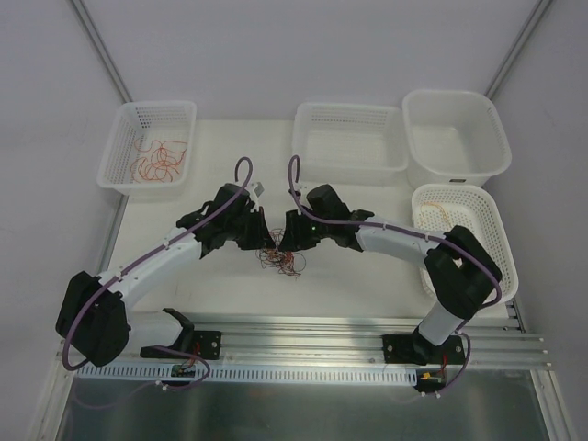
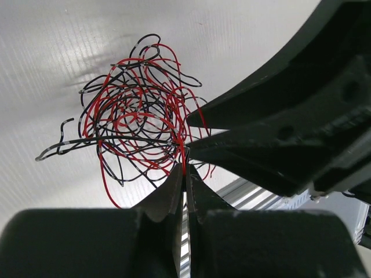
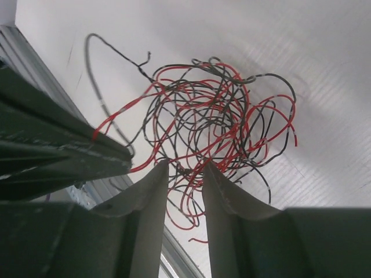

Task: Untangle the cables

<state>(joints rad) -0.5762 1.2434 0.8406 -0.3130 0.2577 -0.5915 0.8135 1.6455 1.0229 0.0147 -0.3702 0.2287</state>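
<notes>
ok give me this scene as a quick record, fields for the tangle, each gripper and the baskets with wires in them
tangle: red and black wires knotted together, between the two grippers
left gripper: shut on a red strand at the tangle's edge
right gripper: open, with strands running through the gap
left basket: loose orange wires inside
right basket: one orange wire inside
</notes>
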